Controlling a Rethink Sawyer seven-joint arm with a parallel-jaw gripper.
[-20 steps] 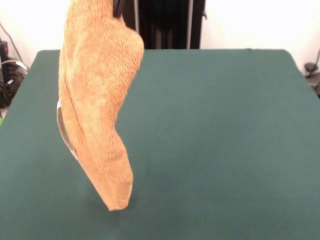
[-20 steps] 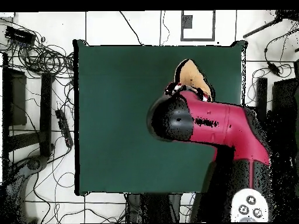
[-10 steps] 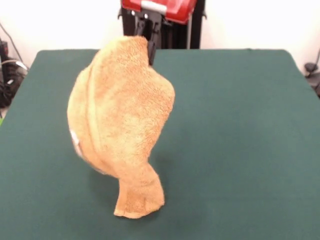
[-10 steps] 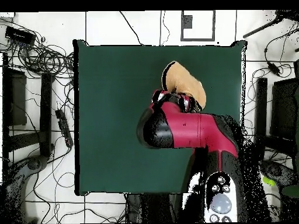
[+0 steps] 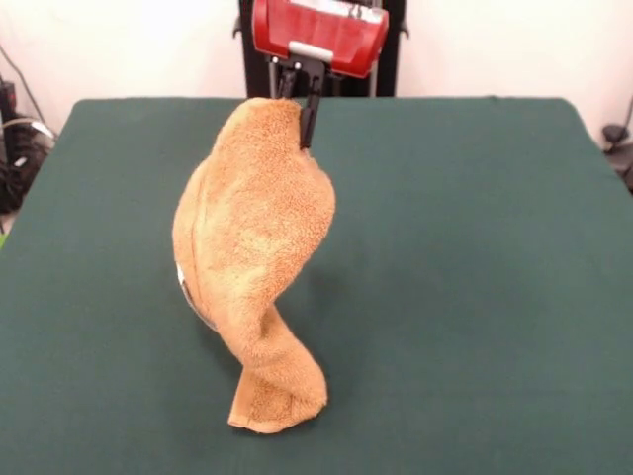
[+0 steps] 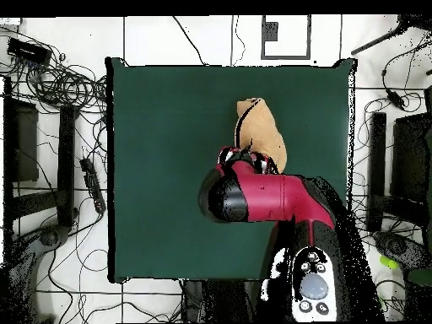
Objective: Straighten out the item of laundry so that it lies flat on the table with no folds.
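Note:
An orange-tan terry towel (image 5: 255, 237) hangs bunched and twisted from my gripper (image 5: 295, 111), which is shut on its top corner. The towel's lower end rests crumpled on the dark green table (image 5: 465, 277) near the front edge. A sliver of white label shows at the towel's left side. In the overhead view the towel (image 6: 260, 131) sticks out beyond the red arm (image 6: 270, 196), which hides the gripper there.
Cables and stands lie on the floor around the table (image 6: 160, 152) in the overhead view. A black post (image 5: 326, 59) stands behind the arm at the table's far side.
The gripper has come down and moved right in the front view with the towel. The towel's lower end has landed on the table and folded over.

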